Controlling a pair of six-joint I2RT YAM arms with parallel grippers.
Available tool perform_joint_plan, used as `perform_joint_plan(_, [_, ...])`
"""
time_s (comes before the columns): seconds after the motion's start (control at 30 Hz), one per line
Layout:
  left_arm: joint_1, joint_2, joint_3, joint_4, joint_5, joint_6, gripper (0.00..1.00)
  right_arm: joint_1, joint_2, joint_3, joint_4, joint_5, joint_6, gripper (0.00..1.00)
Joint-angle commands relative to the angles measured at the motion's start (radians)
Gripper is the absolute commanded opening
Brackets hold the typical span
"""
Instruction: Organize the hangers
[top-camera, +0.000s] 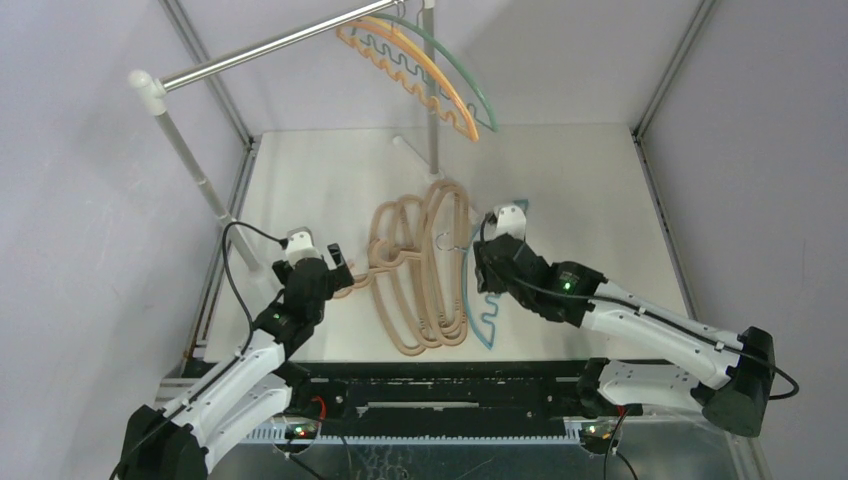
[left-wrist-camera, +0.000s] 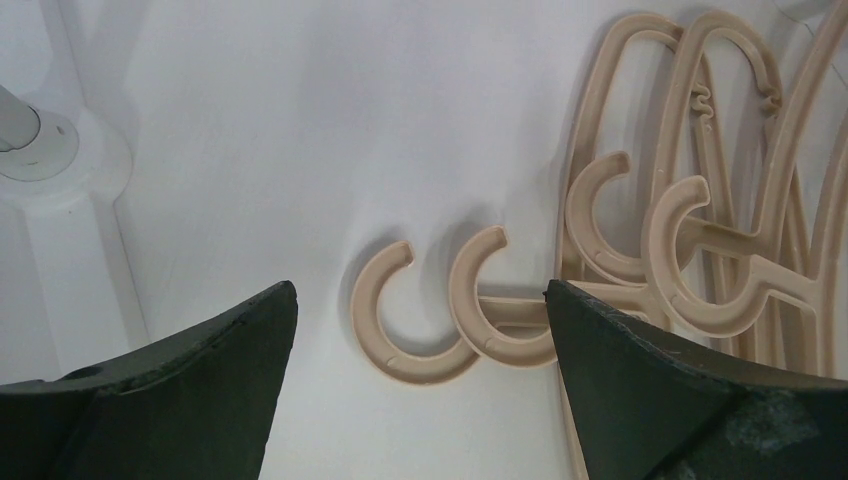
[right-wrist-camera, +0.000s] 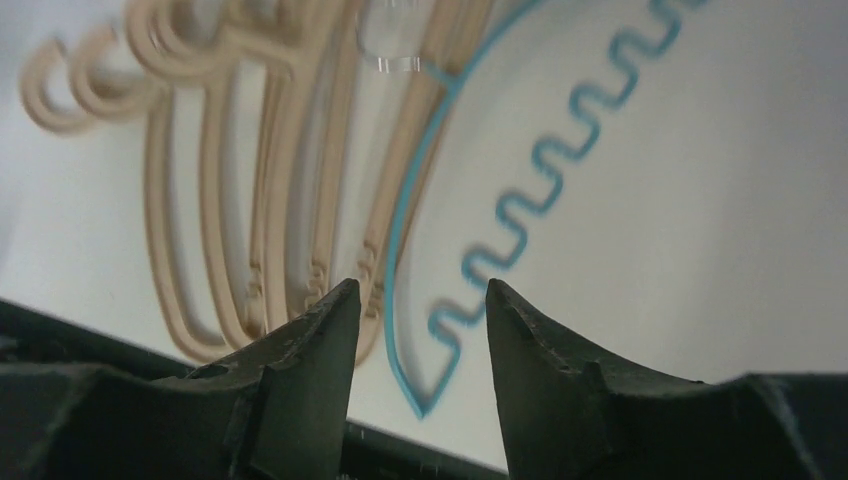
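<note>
Several thick beige hangers (top-camera: 420, 270) lie stacked on the white table, hooks pointing left. A thin blue hanger (top-camera: 487, 328) with a wavy bar lies at their right edge, partly under my right arm. An orange hanger (top-camera: 410, 70) and a green one (top-camera: 470, 85) hang on the silver rail. My left gripper (top-camera: 342, 272) is open and empty just left of the beige hooks (left-wrist-camera: 410, 335), which lie between its fingers in the left wrist view (left-wrist-camera: 420, 292). My right gripper (top-camera: 488, 272) is open and empty above the blue hanger (right-wrist-camera: 520, 215), jaws (right-wrist-camera: 421, 285) over its lower corner.
The silver rail (top-camera: 270, 45) rests on white poles (top-camera: 190, 165) at the back left and back middle. A pole base (left-wrist-camera: 60, 170) stands left of my left gripper. Grey walls enclose the table. A black rail (top-camera: 440, 375) runs along the near edge.
</note>
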Motion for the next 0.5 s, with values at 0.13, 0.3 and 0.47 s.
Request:
perform_joint_plan(0.13, [-0.004, 0.011, 0.069, 0.044, -0.004, 0.013, 1.0, 0.035, -0.005, -0.19, 0.047, -0.195, 0.158, 0.55])
perform_joint_plan(0.3, [-0.004, 0.011, 0.06, 0.058, 0.004, 0.003, 0.99, 0.035, 0.06, -0.269, 0.144, -0.315, 0.144, 0.48])
perform_joint_plan(0.47, [-0.004, 0.019, 0.058, 0.06, 0.001, -0.002, 0.99, 0.035, 0.127, -0.324, 0.215, -0.385, 0.153, 0.48])
